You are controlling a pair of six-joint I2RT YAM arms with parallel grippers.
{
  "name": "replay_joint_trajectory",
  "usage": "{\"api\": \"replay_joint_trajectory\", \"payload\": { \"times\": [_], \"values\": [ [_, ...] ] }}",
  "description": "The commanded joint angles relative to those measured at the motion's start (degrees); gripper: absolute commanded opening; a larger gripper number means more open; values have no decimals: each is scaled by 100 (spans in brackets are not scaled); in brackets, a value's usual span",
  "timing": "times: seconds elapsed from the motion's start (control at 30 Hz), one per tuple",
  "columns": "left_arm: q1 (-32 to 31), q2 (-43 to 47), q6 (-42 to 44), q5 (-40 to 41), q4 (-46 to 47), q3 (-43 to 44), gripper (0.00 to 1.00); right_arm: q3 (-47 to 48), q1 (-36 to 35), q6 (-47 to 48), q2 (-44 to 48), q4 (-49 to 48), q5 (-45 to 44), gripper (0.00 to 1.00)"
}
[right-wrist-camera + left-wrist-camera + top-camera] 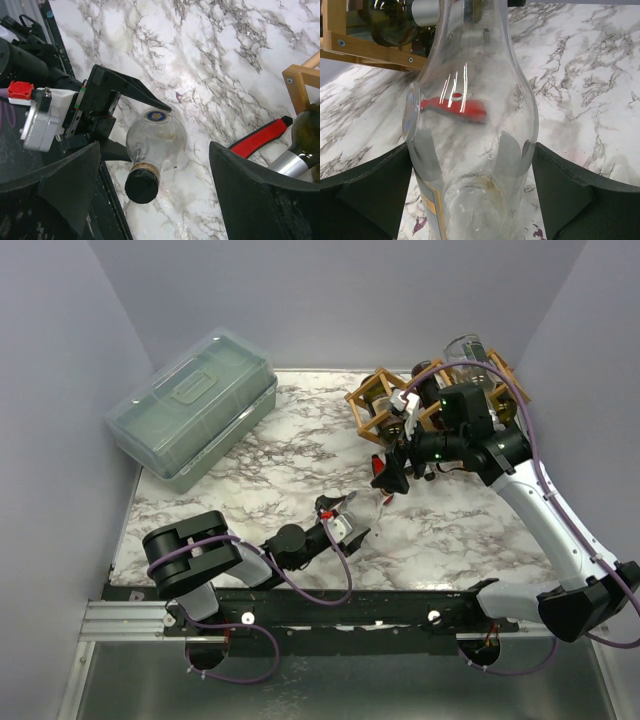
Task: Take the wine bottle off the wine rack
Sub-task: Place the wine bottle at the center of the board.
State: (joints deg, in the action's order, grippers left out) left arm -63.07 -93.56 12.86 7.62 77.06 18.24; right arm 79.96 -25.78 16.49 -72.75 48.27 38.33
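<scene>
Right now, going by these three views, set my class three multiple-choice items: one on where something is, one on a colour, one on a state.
1. Where is the clear bottle? A in the rack; B between the fingers of the left pincer; C in the box.
2. What colour is its cap? A red; B gold; C black.
3. How is the box's lid? A shut; B propped open; C lying beside it.
Answers: B, the left pincer flanks it on both sides, away from the rack. C, the cap looks black from the right wrist. A, the lid sits flat on the box.
</scene>
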Motion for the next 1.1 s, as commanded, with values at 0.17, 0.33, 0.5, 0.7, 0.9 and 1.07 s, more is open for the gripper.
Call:
{"api": "replay_joint_trajectory", "payload": {
  "times": [0.17,0.33,0.5,0.7,0.9,1.07],
  "values": [
    [-30,-68,-384,-6,15,-66,52,-918,68,-10,219,-909,282,90],
    [-30,-54,-433,2,19,-60,52,-1127,71,30,244,-958,293,86],
    [-30,-77,-481,29,8,-38,52,-1261,64,95,265,-954,462,75],
    [-30,-82,-571,64,19,-5,52,-1308,69,235,303,-824,505,66],
    [-30,-82,-756,55,8,48,52,-1352,66,363,324,-793,588,49],
    [-35,-54,-867,84,11,78,52,-1325,48,443,283,-782,687,18]
  ]
}}
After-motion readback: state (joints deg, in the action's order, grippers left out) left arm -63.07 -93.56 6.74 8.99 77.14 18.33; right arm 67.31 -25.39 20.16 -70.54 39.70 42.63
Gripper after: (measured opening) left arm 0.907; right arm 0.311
